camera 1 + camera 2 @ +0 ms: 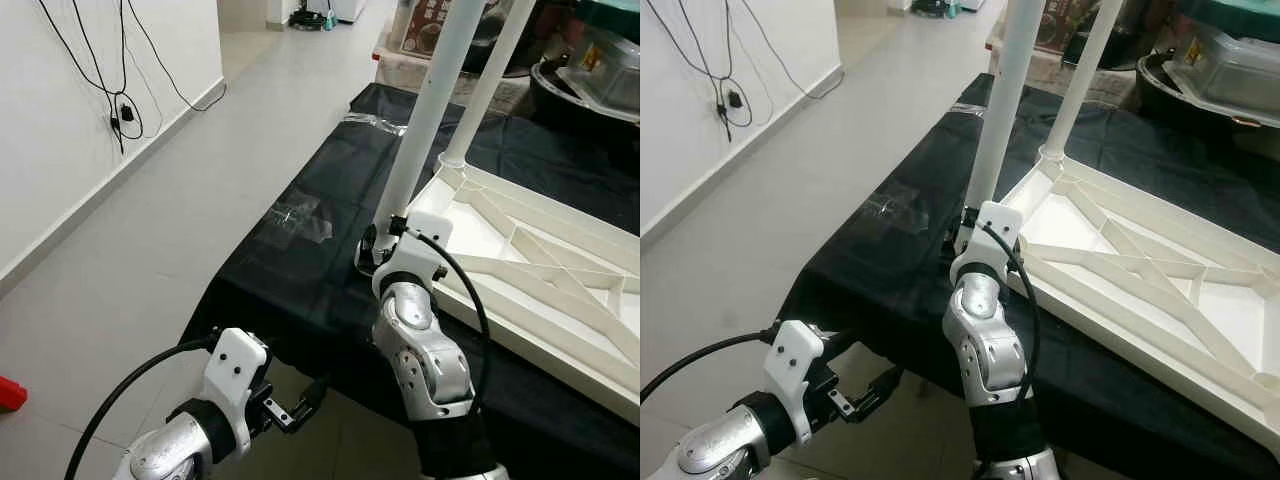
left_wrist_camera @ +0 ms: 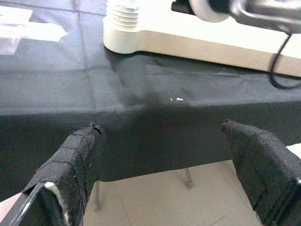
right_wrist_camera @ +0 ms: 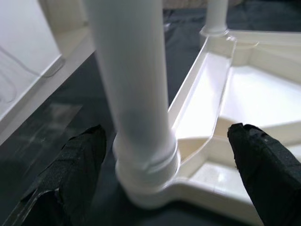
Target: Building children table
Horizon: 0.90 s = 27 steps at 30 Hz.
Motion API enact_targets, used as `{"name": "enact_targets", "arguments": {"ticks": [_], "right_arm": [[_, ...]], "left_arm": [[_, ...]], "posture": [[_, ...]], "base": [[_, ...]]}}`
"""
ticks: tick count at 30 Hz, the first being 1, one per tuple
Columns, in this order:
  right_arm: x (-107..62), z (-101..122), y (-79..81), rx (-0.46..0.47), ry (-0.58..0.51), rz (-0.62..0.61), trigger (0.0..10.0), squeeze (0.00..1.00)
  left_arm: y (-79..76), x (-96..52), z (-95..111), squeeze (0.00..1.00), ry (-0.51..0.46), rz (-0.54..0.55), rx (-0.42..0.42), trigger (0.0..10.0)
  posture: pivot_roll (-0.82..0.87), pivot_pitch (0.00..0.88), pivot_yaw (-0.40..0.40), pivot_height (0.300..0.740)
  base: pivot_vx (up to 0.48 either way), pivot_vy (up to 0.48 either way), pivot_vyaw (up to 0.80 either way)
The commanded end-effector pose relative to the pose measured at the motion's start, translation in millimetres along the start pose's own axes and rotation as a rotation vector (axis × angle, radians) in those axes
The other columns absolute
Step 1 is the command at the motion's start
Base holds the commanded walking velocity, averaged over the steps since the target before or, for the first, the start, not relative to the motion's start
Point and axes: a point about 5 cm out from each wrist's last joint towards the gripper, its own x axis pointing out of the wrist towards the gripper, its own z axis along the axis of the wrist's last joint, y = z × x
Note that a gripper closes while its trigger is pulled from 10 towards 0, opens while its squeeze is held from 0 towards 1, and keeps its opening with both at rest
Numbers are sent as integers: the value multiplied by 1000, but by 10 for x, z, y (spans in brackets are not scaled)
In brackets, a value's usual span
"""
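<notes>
At the near corner of the upturned white table panel, the right gripper stands with its fingers spread wide, one either side of the near table leg without touching it. That leg is seated upright in the corner socket, and a second leg rises from the corner at about one o'clock from it. The panel lies underside up on the black-covered tabletop, ribs showing. A clear plastic wrapper lies at ten o'clock from the near leg. The left gripper hangs at the tabletop's front edge, its fingers released and empty. A risk, as I judge it: if the fingers clench off-centre, the leg could tilt or cross-thread, or the light panel could slide on the cloth.
</notes>
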Motion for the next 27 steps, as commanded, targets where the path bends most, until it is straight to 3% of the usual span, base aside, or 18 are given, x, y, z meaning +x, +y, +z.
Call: {"name": "enact_targets", "arguments": {"ticks": [1,2,10,12,17,21,27], "right_arm": [[-155,-89,-167,-69,20,145,10000,0],[-261,-135,-280,-136,26,248,10000,0],[-261,-135,-280,-136,26,248,10000,0],[-437,-301,-512,-218,18,376,10000,0],[-387,-489,-482,-212,31,389,10000,0],[-378,-507,-454,-218,40,401,10000,0],[-344,-567,-487,-236,81,434,10000,0]], "left_arm": [[55,-2,-28,0,2,78,6,10000],[96,-1,-8,0,-16,141,10,10000],[96,-1,-8,0,-16,141,10,10000],[131,-32,-34,0,-14,284,-4,10000],[107,23,-141,0,14,352,-86,10000],[119,43,-156,0,17,355,-92,10000],[242,85,-276,0,41,441,-101,10000]], "posture": [[234,108,-91,740],[234,107,-90,740],[234,107,-90,740],[209,10,-85,740],[210,0,-94,740],[210,0,-94,740],[201,0,-102,740]], "base": [[0,0,0],[0,0,0],[0,0,0],[0,0,0],[0,0,-160],[0,0,-800],[0,0,0]]}}
